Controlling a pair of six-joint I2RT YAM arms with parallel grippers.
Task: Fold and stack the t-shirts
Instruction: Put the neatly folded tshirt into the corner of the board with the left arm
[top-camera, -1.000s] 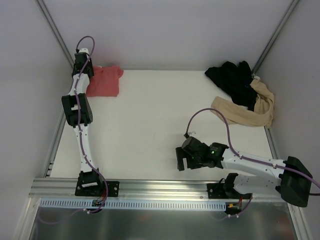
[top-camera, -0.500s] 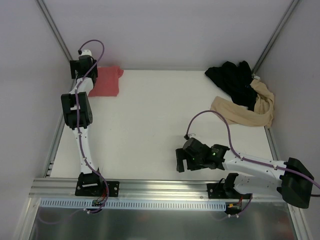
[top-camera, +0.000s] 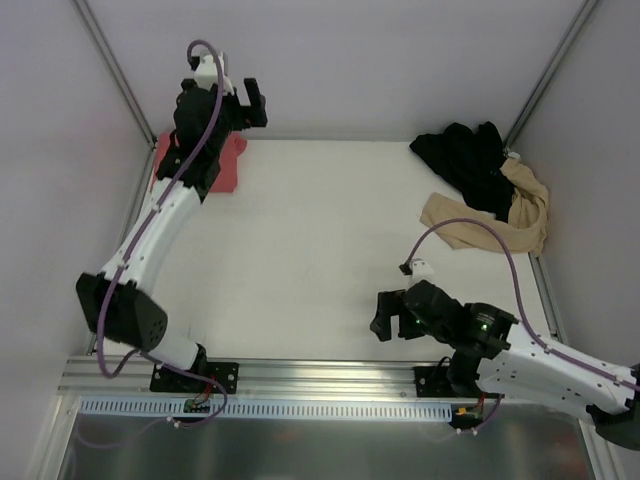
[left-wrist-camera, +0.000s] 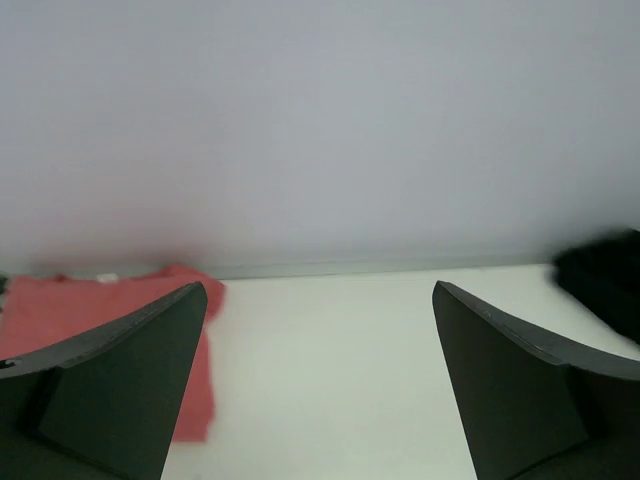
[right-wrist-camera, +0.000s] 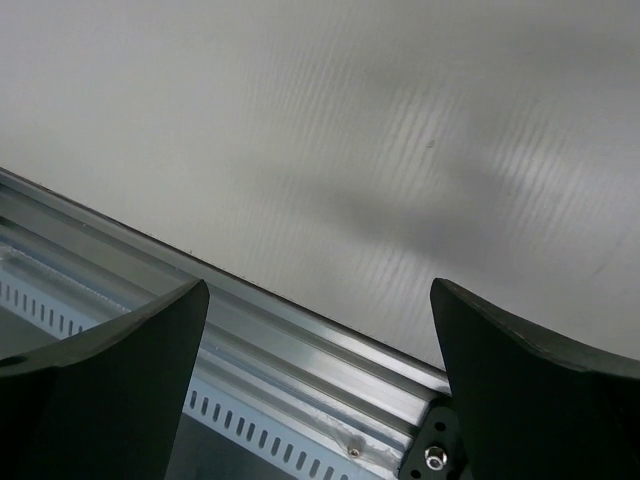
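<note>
Shirts lie at two far corners of the white table (top-camera: 320, 230). The red t-shirt (top-camera: 228, 165) is folded flat in the far left corner. The left arm (top-camera: 165, 215) reaches over it and hides part of it from above. The wrist view shows its right side (left-wrist-camera: 90, 300) lying smooth on the table by the back wall (left-wrist-camera: 320, 120).

The black t-shirt (top-camera: 465, 160) is in a crumpled heap in the far right corner. The beige t-shirt (top-camera: 490, 225) is bunched up too. It touches the black one and lies along the right edge, a bit nearer to the arms. Part of the beige cloth goes under the black heap.

The left gripper (top-camera: 243, 100) is up in the air by the far left corner, just beside the red t-shirt. Its two fingers (left-wrist-camera: 130, 380) are spread wide apart with nothing between them.

The right gripper (top-camera: 388, 312) is low over the table, close to the near edge and on the right half. Its fingers (right-wrist-camera: 110, 390) are spread wide too and they hold nothing. Under it you can see bare table and the metal rail (right-wrist-camera: 300, 340) that runs along the near edge. It is well apart from all three shirts.
</note>
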